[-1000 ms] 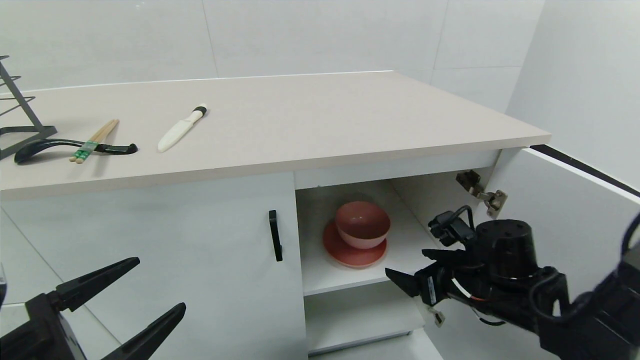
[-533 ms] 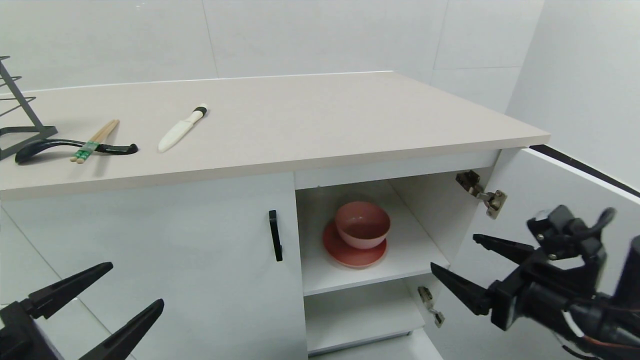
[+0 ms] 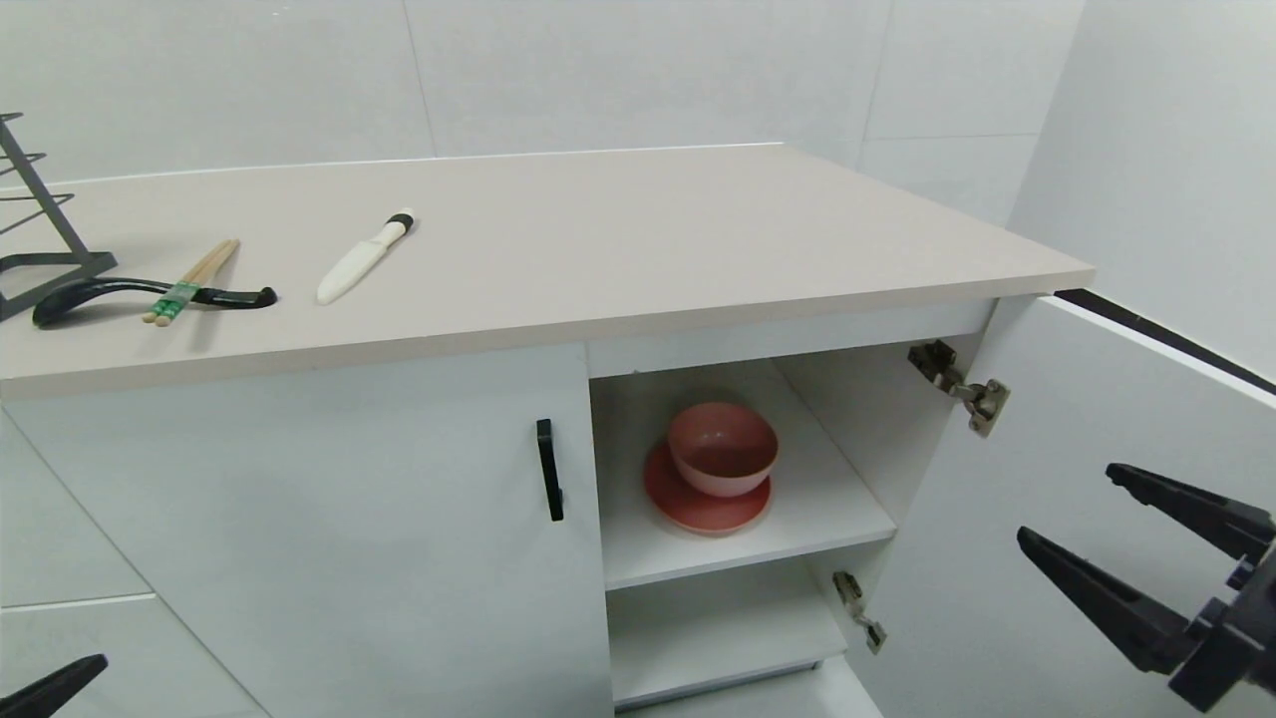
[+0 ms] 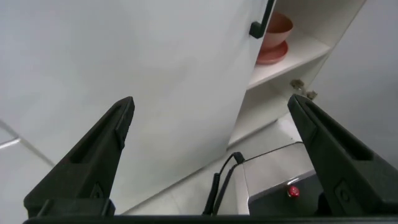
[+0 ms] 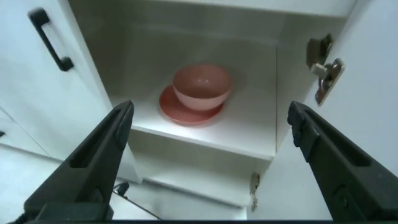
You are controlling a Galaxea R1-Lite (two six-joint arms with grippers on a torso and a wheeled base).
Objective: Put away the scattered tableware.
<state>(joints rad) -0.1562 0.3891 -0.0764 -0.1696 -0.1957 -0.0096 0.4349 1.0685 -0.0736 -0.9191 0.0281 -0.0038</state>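
A pink bowl sits on a red plate on the upper shelf of the open cabinet; both also show in the right wrist view, bowl on plate. On the counter's left lie a black spoon, chopsticks across it, and a white knife. My right gripper is open and empty, low in front of the open door, outside the cabinet. My left gripper is open and empty, low before the closed left door.
The right cabinet door stands swung open beside my right gripper. The left door is closed, with a black handle. A dark wire rack stands at the counter's far left. A lower shelf sits beneath the plate.
My right gripper has drawn back from the cabinet opening, rightward and up, now showing both fingers open. My left gripper has sunk to the bottom left corner. Bowl and plate have not moved.
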